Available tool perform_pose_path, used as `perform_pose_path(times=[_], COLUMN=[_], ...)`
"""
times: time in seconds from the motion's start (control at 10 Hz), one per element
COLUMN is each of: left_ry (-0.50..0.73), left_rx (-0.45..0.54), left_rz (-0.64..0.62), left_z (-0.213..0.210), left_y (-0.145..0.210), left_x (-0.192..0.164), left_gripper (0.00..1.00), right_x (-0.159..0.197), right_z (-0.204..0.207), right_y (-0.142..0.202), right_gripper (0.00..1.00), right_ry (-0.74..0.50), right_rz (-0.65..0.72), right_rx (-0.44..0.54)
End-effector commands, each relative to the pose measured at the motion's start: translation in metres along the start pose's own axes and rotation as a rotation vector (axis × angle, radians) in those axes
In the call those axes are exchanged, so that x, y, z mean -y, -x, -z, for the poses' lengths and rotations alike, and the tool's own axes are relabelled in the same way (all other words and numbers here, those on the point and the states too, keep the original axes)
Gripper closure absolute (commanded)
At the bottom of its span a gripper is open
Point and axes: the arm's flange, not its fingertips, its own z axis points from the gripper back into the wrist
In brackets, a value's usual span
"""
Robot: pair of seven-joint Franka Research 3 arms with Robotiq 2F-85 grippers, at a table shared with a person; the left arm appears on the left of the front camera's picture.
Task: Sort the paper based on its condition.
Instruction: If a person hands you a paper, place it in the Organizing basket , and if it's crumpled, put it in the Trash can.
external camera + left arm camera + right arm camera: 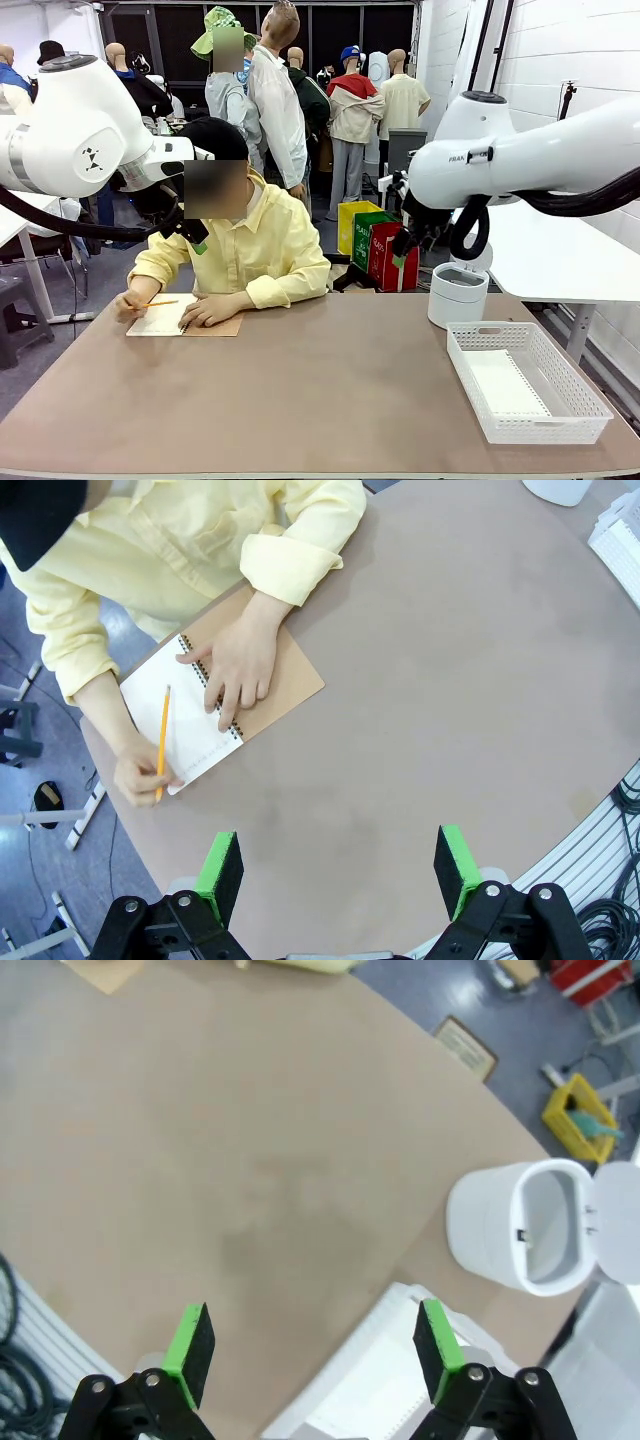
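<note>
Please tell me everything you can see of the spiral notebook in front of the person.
The notebook is spiral-bound and lies open and flat on the brown table, at the person's edge, towards the robot's left. On one side of the wire spiral is a tan cover that looks like card, on the other a white page facing up. One hand of the person lies across the spiral. The other hand holds a yellow pencil over the page.

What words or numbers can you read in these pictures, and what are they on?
"FRAN": small letters on the right arm; the rest is too small to read.
"PLAS": on the green bin; the rest is unreadable.
Pencil lines on the notebook page: too faint to read.
</note>
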Motion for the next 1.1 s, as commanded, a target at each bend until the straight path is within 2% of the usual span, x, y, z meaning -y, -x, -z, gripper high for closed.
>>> perform_pose_path(times=[0.0,0.3,0.5,0.7,1.0], left_ry=[0.001,0.001,0.001,0.001,0.001], left_rx=[0.003,0.003,0.003,0.003,0.003], left_rz=[0.002,0.002,0.002,0.002,0.002], left_z=[-0.001,-0.001,-0.001,-0.001,-0.001], left_y=[0.0,0.0,0.0,0.0,0.0], left_x=[-0.001,-0.001,-0.001,-0.001,-0.001], left_gripper=[0.0,0.0,0.0,0.0,0.0], right_x=[-0.027,-0.053,-0.068,-0.072,-0.072], right_z=[-0.018,-0.029,-0.037,-0.041,-0.04], right_y=[0.014,0.021,0.025,0.028,0.031], right_gripper=[0.0,0.0,0.0,0.0,0.0], right_ry=[-0.133,-0.167,-0.134,-0.133,-0.15], right_rz=[0.023,-0.022,-0.065,-0.084,-0.111], right_rx=[0.083,0.265,0.392,0.426,0.404])
